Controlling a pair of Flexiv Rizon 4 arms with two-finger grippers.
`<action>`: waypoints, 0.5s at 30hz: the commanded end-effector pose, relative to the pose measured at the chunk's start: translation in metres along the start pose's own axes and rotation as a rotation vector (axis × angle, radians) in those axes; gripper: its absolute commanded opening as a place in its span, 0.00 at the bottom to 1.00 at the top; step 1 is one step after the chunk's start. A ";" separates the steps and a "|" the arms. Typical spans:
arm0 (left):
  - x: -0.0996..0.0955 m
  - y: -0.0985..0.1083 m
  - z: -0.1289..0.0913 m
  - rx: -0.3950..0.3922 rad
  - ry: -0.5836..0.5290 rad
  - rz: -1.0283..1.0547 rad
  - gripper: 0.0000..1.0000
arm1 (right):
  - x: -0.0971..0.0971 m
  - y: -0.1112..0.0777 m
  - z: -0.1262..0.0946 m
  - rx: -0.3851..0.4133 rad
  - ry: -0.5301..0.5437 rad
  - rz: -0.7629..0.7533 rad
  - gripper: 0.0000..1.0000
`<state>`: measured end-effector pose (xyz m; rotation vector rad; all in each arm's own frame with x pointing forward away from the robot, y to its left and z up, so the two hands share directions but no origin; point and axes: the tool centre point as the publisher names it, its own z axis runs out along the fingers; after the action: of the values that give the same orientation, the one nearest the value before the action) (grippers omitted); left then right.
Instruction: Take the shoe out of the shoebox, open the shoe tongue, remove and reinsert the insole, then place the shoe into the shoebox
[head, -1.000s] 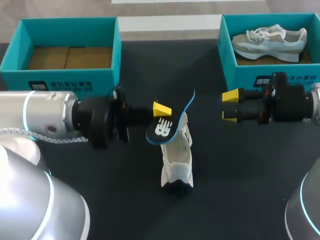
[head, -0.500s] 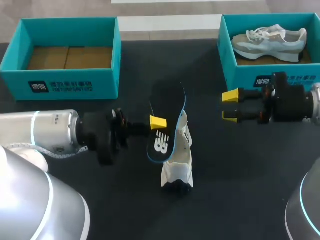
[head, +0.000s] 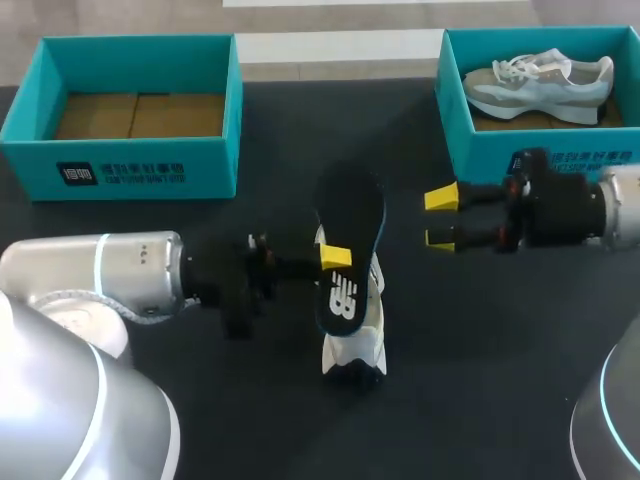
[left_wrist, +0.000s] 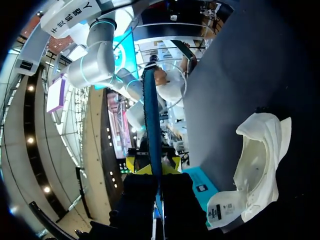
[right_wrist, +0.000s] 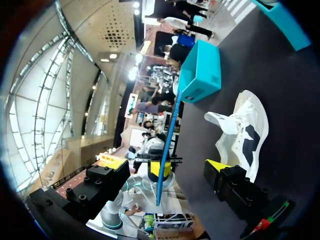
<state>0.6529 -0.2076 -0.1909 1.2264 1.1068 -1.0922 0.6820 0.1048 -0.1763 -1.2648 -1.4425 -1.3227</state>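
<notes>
The left pincer (head: 338, 262) is clamped on a black, blue-edged foam insole (head: 352, 225), holding it over the white fabric shoe (head: 356, 345). The shoe stands at the middle of the dark tabletop (head: 480, 350), outside both boxes. To the right of the shoe, the right pincer (head: 440, 217) hangs with its yellow tips apart, close by the teal cardboard shoebox (head: 470, 150) at far right, where a grey-and-white sneaker (head: 540, 78) lies. A second teal shoebox (head: 150, 170) stands at far left.
</notes>
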 end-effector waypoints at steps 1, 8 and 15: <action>0.010 0.004 0.018 0.003 -0.004 0.003 0.00 | -0.007 0.011 0.018 0.032 0.011 0.008 1.00; 0.016 0.005 0.031 0.005 0.018 0.018 0.00 | -0.008 0.007 0.032 0.057 0.027 0.030 1.00; 0.018 0.003 0.041 -0.001 0.041 0.038 0.00 | -0.008 0.008 0.039 0.071 0.034 0.034 0.67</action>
<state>0.6586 -0.2385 -0.2059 1.2727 1.1062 -1.0478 0.6900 0.1364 -0.1861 -1.2133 -1.4244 -1.2584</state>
